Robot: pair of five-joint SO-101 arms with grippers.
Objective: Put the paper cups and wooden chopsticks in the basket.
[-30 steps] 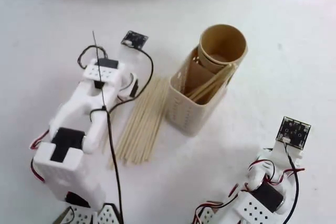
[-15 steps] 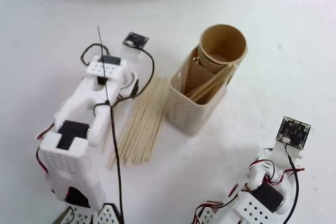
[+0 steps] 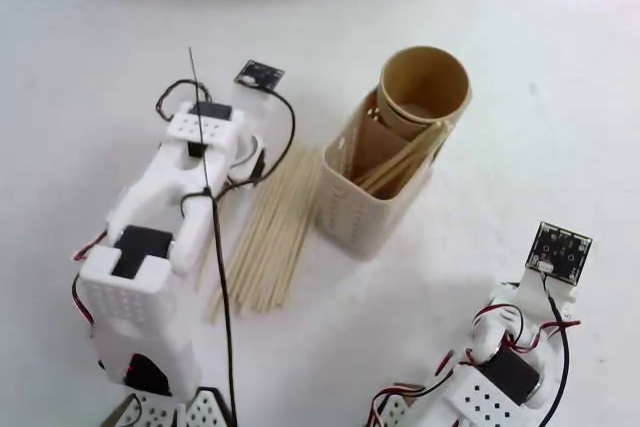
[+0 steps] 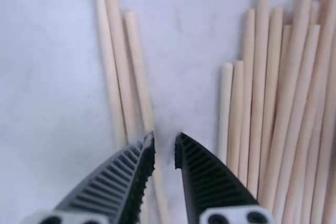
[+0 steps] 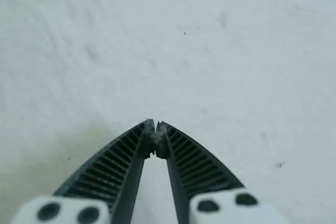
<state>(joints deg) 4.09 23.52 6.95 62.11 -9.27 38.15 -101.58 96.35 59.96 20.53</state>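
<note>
Left end effector (image 4: 164, 142) sits low over the loose wooden chopsticks (image 3: 262, 232), which lie on the table (image 3: 100, 47) just beside the basket (image 3: 362, 215). Its jaws are a narrow gap apart with nothing gripped, and one stick runs under the gap. Right end effector (image 5: 156, 126) is closed tip to tip and empty over the table; paper cups (image 3: 425, 82) stand in the basket with a bundle of chopsticks (image 3: 402, 159) leaning beside them.
</note>
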